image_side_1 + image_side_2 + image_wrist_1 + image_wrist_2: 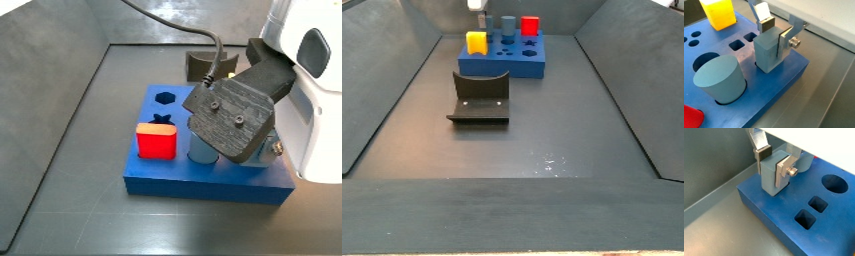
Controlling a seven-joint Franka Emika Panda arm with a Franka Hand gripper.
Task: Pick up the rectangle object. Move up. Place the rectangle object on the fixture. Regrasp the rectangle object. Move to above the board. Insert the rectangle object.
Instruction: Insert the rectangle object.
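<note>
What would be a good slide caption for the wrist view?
Gripper holding the rectangle object upright in its board slot.

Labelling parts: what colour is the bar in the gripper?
Light blue-grey bar, clearest in a wrist view.

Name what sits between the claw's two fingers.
In both wrist views, the rectangle object stands upright between the claw fingers, its lower end in the board.

Lab test rig: grey walled tray (396,110), gripper (774,31) above.
</note>
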